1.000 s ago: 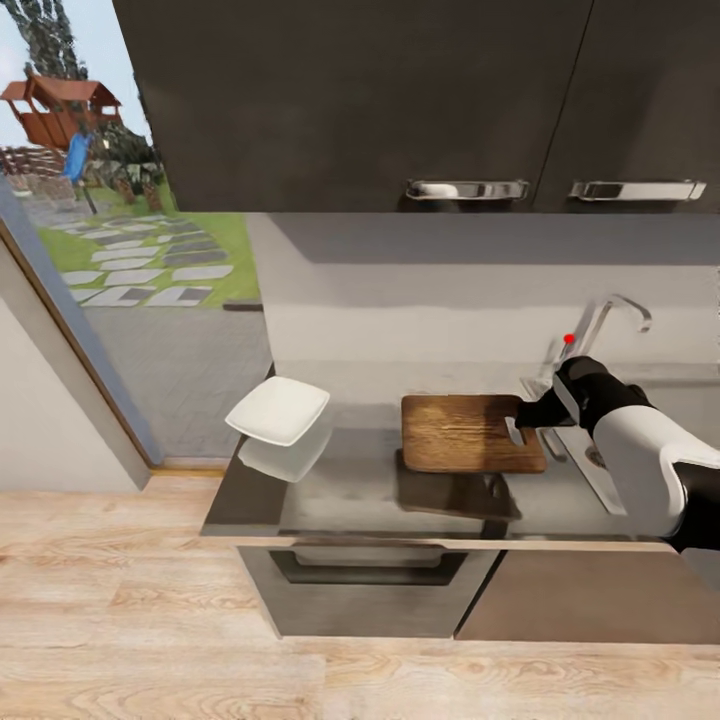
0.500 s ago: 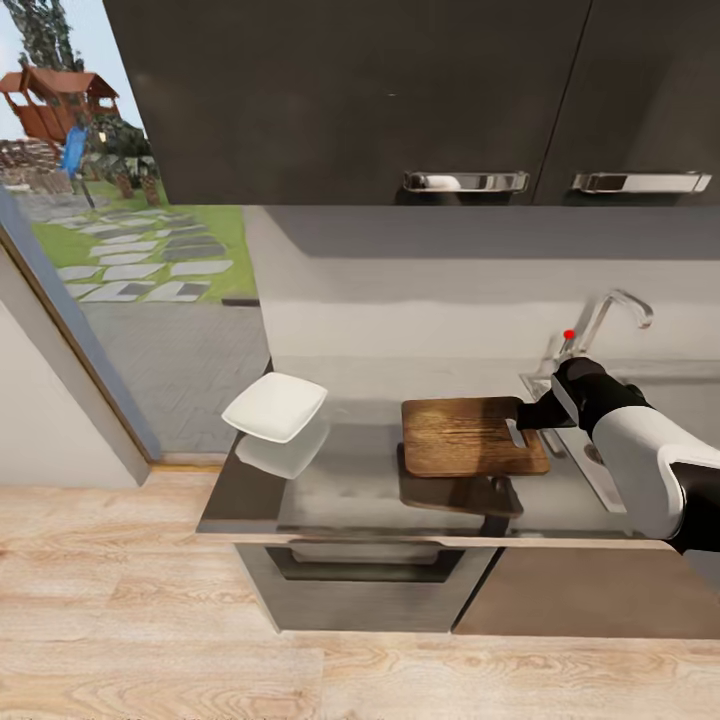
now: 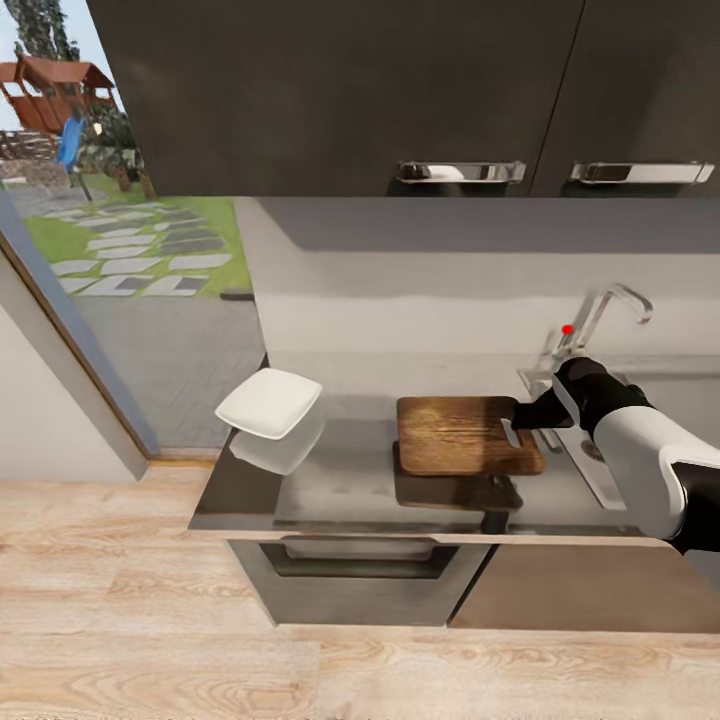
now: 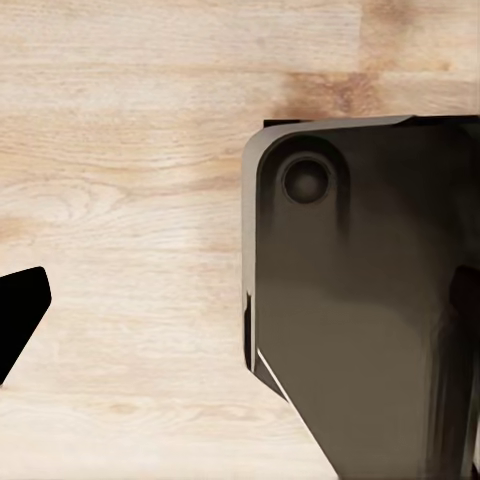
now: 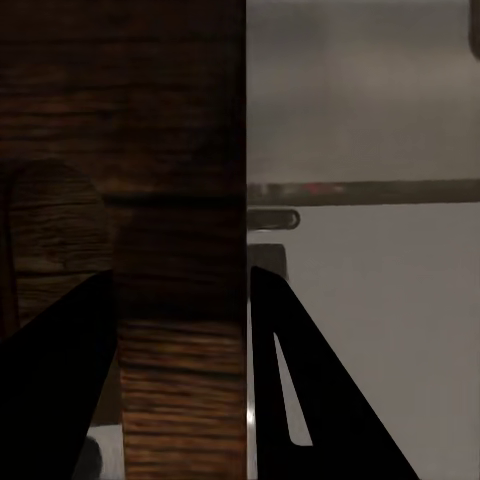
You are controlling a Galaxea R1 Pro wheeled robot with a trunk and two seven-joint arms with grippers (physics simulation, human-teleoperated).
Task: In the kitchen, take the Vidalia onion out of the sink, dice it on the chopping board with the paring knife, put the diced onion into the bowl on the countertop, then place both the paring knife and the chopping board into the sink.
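Observation:
The brown chopping board [image 3: 455, 435] hangs level just above the glossy countertop [image 3: 340, 480], its reflection beneath it. My right gripper [image 3: 520, 420] is shut on its slot-handle end, next to the sink [image 3: 588, 455], which my arm partly hides. In the right wrist view the board [image 5: 150, 150] runs between the dark fingers [image 5: 60, 380] of that gripper [image 5: 180, 330]. The white bowl [image 3: 268, 402] sits at the countertop's left end. The paring knife and the onion are out of view. My left gripper [image 4: 240, 320] hangs open over the floor with one fingertip [image 4: 20, 320] showing.
A chrome faucet [image 3: 610, 305] with a red knob [image 3: 568, 329] stands behind the sink. Dark upper cabinets [image 3: 340, 100] hang over the counter. A glass door [image 3: 100, 250] to the garden is at the left. Light wood floor [image 3: 150, 600] lies before the counter; my own base [image 4: 360, 300] is under the left wrist.
The whole picture has shifted a little, so the camera moved. My right gripper keeps its hold on the board's handle end, in about the same place over the counter.

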